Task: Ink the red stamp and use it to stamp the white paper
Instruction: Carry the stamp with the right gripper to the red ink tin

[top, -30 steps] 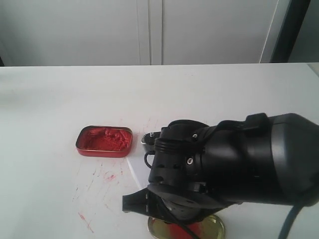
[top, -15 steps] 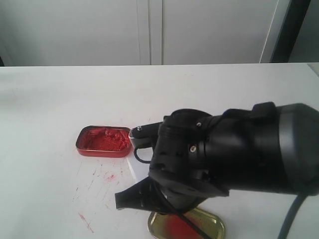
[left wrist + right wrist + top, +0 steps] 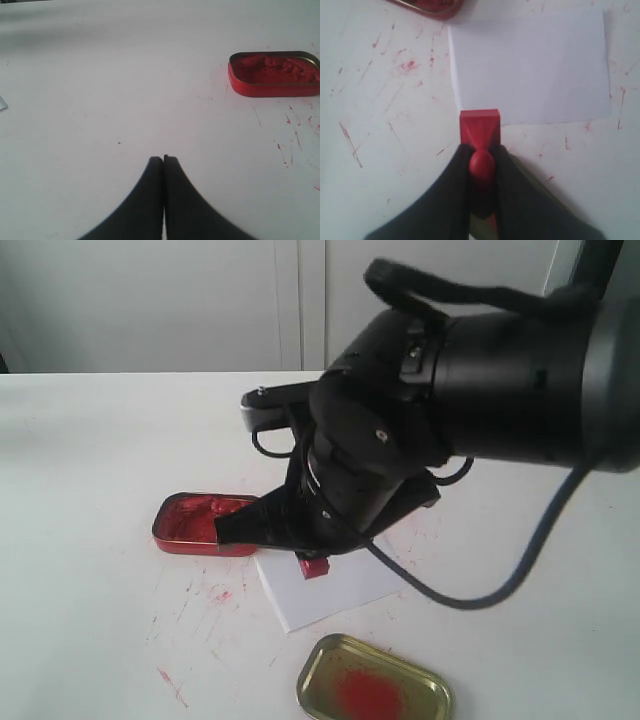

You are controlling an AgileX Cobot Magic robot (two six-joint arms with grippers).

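Stage: the stamp [image 3: 480, 123] is picked up and is in the air. I judge that the carrying of the stamp is the step in hand.
Done: the grasp is made. I cannot tell if the stamp is inked, because its under face is hidden in all views.
Left: the print itself. The paper shows no red square in the part that is visible, so I judge it is not yet stamped.
Stamp: it is upright with the square base down, in the air, well above the surface. In the right wrist view the base covers an edge of the paper near a corner. It does not touch the sheet.
Right end effector [image 3: 480, 149]: closed on the round knob of the stamp, one finger on each side.
Left end effector [image 3: 163, 159]: closed, the fingers together, nothing between them. It is above bare surface [image 3: 100, 90], apart from the tin.
Tin: open, red, full of lumpy red paste. It is just beside the paper.
Lid [image 3: 375, 690]: gold, lying with the inside up, a red smear in the middle and nothing else in it. It is near the paper, on the side away from the tin.
Surface: white, with many small red marks around the paper and the tin.
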